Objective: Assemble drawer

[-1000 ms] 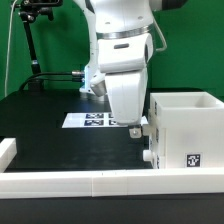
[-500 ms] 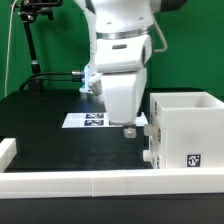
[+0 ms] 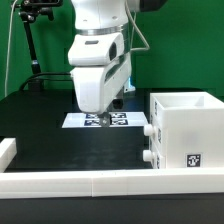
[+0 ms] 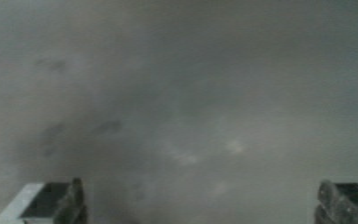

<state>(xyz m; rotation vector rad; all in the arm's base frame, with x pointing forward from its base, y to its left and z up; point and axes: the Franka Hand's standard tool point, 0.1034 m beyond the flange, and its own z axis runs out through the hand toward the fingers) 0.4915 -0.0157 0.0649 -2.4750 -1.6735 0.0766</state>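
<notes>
The white drawer box [image 3: 186, 131] stands on the black table at the exterior view's right, open at the top, with two round knobs [image 3: 149, 131] on its side and a marker tag low on its front. My gripper [image 3: 108, 109] hangs over the marker board [image 3: 82, 120], apart from the box toward the exterior view's left. In the wrist view the gripper [image 4: 202, 201] is open wide and empty. Its two fingertips [image 4: 59, 200] show at the edges over blurred grey table. The box does not show in the wrist view.
A white rail [image 3: 100, 183] runs along the table's front edge, with a raised white block [image 3: 8, 150] at the exterior view's left. A black camera stand [image 3: 35, 40] is at the back left before a green wall.
The arm has moved away from the drawer box toward the exterior view's left and risen a little. It now hangs over the marker board. The box has not moved.
</notes>
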